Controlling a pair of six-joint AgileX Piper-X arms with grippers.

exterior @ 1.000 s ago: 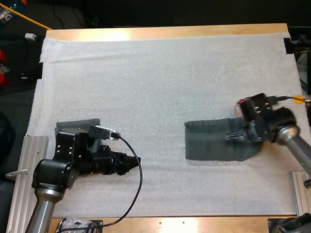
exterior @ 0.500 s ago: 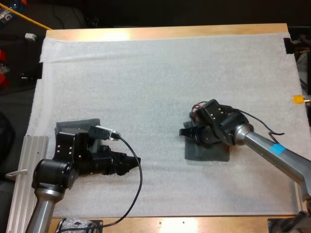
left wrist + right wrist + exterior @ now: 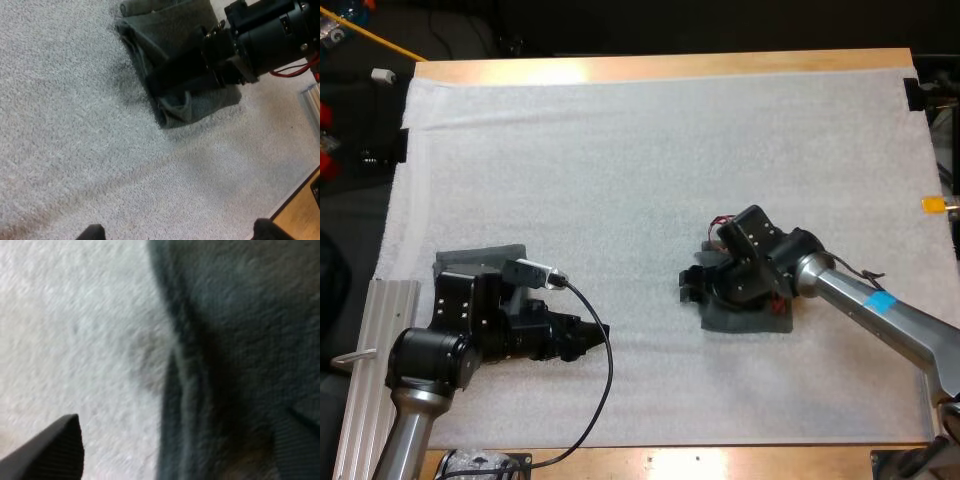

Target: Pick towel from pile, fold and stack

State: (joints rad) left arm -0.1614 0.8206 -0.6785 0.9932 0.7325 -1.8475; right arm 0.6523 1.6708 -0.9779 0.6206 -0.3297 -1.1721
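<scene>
Our right arm stretches in from the right, and its end effector [image 3: 692,285] sits at the left edge of the folded towel [image 3: 750,322], right of centre on the mat [image 3: 620,150]. Its fingers [image 3: 52,452] stand wide apart, one over mat and one over cloth, gripping nothing. Our left end effector [image 3: 598,332] hovers open near the tabletop's [image 3: 670,65] front left, and its arm partly covers a second towel [image 3: 480,258]. Our left wrist view shows the towel's doubled layers and a curled corner.
</scene>
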